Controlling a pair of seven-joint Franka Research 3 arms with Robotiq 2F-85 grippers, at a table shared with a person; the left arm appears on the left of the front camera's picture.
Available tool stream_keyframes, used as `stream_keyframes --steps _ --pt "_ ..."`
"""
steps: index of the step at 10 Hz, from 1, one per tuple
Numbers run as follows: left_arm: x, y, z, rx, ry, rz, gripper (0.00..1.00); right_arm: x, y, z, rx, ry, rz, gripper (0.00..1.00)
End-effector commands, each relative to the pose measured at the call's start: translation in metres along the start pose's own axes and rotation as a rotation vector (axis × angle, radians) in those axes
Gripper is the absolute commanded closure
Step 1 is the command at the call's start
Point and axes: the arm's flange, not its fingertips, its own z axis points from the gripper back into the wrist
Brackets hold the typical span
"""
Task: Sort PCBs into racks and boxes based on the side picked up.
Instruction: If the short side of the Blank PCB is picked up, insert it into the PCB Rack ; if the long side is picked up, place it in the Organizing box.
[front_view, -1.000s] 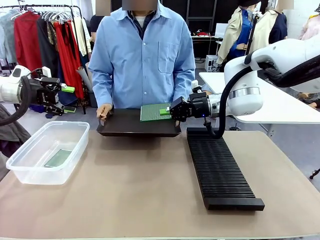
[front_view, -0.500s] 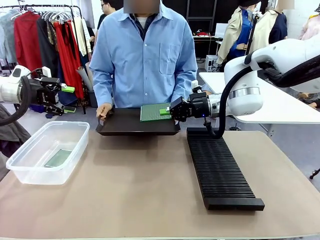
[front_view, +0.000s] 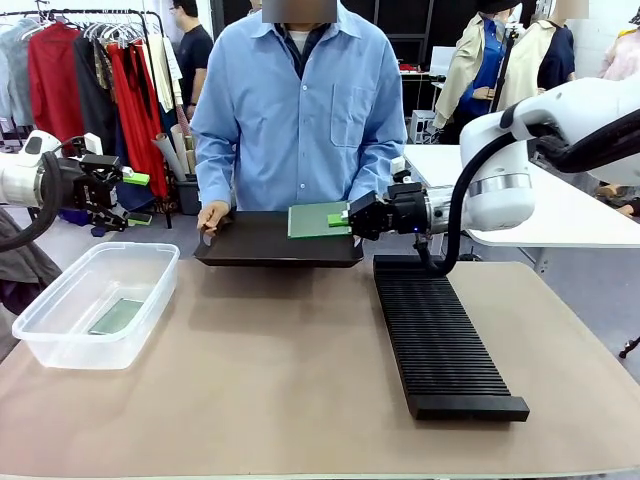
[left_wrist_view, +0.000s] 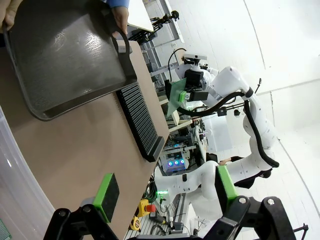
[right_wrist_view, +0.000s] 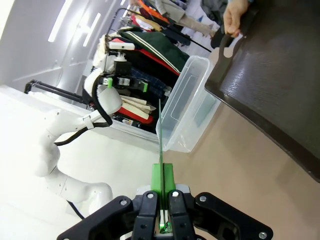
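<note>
My right gripper (front_view: 346, 218) is shut on the right edge of a green PCB (front_view: 316, 220) and holds it level just above the black tray (front_view: 270, 250), which the person grips at both ends. In the right wrist view that PCB (right_wrist_view: 160, 132) stands edge-on between the closed green pads (right_wrist_view: 162, 175). My left gripper (front_view: 128, 180) hangs open at the far left, above the clear box (front_view: 60, 300), with nothing between its pads (left_wrist_view: 106, 196). A second PCB (front_view: 117, 316) lies flat in the box. The long black rack (front_view: 440, 335) sits to the right.
The person's hand (front_view: 210, 217) is on the tray's left end. A clothes rail (front_view: 90, 70) stands behind my left arm. A white table (front_view: 540, 200) is at the back right. Bare brown tabletop (front_view: 280, 370) lies between the box and the rack.
My right gripper has lifted the PCB slightly and drawn it a little to the right. The tray has shifted slightly in the person's hands. The left arm has not moved.
</note>
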Motion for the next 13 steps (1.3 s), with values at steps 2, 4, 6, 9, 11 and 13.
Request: stream_keyframes --steps 2,4,6,9,11,13 --pt "0.0 -0.002 0.001 0.002 -0.004 -0.004 0.0 -0.006 -0.007 0.037 0.05 -0.016 0.095 1.0" --pt "0.0 -0.002 0.001 0.002 -0.004 -0.004 0.0 -0.012 -0.022 0.065 0.052 -0.036 0.169 1.0" --pt "0.0 -0.002 0.001 0.002 -0.004 -0.004 0.0 -0.02 -0.034 0.1 0.028 -0.102 0.285 1.0" --pt "0.0 -0.002 0.001 0.002 -0.004 -0.004 0.0 -0.033 -0.053 0.13 0.014 -0.094 0.415 1.0" --pt "0.0 -0.002 0.001 0.002 -0.004 -0.004 0.0 -0.036 -0.064 0.139 0.0 -0.12 0.498 1.0" --pt "0.0 -0.002 0.001 0.002 -0.004 -0.004 0.0 -0.043 -0.075 0.155 0.006 -0.085 0.571 1.0"
